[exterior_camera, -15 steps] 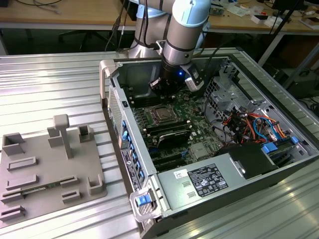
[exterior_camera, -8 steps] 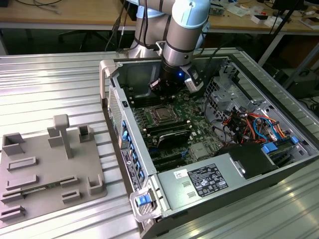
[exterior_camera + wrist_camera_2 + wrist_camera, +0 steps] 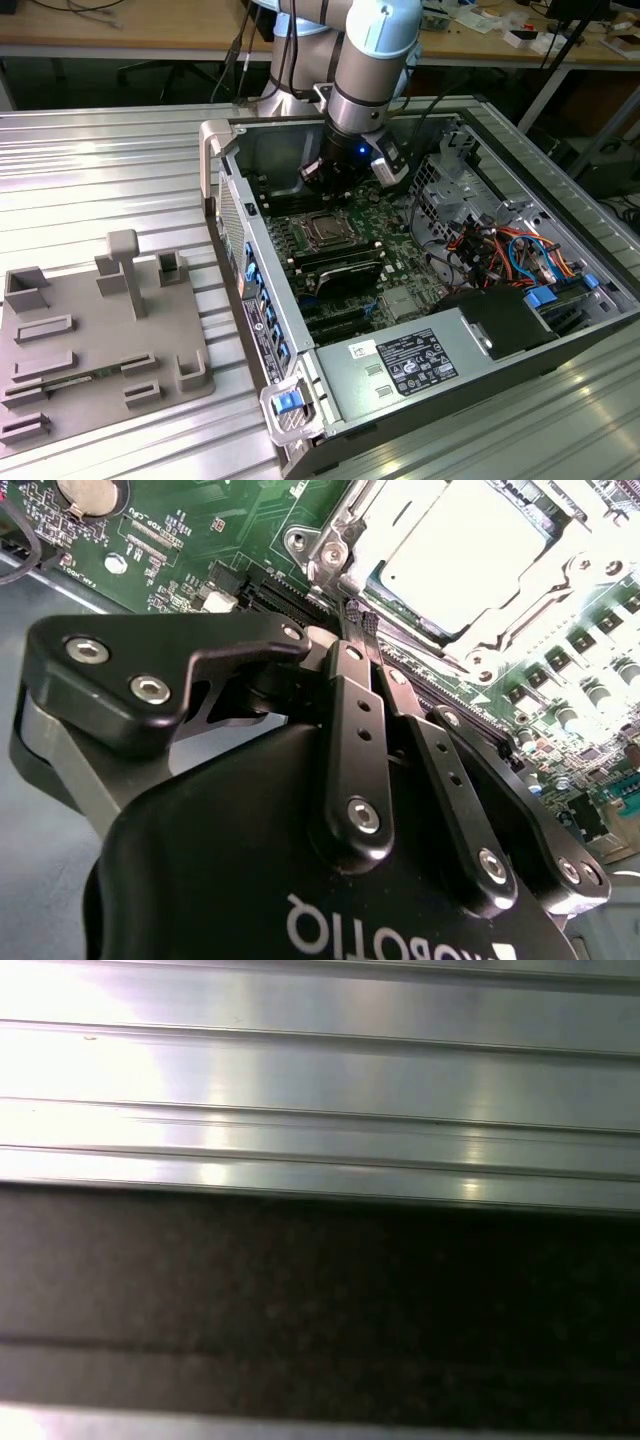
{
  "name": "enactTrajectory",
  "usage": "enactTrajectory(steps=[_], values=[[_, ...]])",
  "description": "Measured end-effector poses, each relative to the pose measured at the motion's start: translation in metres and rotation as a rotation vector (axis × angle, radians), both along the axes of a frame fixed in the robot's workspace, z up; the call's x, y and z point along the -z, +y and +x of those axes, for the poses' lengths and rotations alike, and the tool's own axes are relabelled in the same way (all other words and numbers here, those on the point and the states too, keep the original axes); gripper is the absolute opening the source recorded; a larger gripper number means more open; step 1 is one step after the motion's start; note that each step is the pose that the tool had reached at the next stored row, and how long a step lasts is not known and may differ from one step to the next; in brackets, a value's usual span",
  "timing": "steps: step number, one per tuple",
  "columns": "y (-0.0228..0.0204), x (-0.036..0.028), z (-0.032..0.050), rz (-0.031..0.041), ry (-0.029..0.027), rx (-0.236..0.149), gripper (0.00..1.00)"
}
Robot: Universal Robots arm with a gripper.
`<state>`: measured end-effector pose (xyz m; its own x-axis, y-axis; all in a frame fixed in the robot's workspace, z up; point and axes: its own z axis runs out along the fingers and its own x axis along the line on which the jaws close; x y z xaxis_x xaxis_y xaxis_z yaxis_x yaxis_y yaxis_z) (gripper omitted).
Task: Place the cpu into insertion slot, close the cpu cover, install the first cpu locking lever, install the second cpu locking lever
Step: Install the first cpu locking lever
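Note:
The cpu [image 3: 465,555] lies flat in the insertion slot [image 3: 325,229], silver top face up. The cpu cover [image 3: 335,530], a silver frame, lies down around it with the chip showing through its window. My gripper [image 3: 359,618] is shut, its two black fingers pressed together with nothing visible between them. The tips sit right at the edge of the cover frame. In the exterior view the gripper [image 3: 322,178] hangs inside the open computer case, just behind the slot. I cannot make out the locking levers.
The green motherboard [image 3: 200,530] lies in the open case, whose walls [image 3: 245,235] rise around the gripper. Orange and blue cables [image 3: 510,250] lie at the exterior view's right, a power supply [image 3: 400,365] in front. A grey fixture plate [image 3: 90,330] sits on the ribbed aluminium table [image 3: 320,1070].

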<state>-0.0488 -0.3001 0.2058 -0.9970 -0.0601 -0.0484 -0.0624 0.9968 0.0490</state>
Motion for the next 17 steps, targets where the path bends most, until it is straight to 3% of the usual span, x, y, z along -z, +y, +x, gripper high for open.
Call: enactTrajectory(steps=[3,17], values=[[0.0,0.0004,0.0002,-0.0001,0.0015,0.0,0.11],[-0.0038,0.0008,0.0012,-0.0002,0.0188,0.0,0.11]])
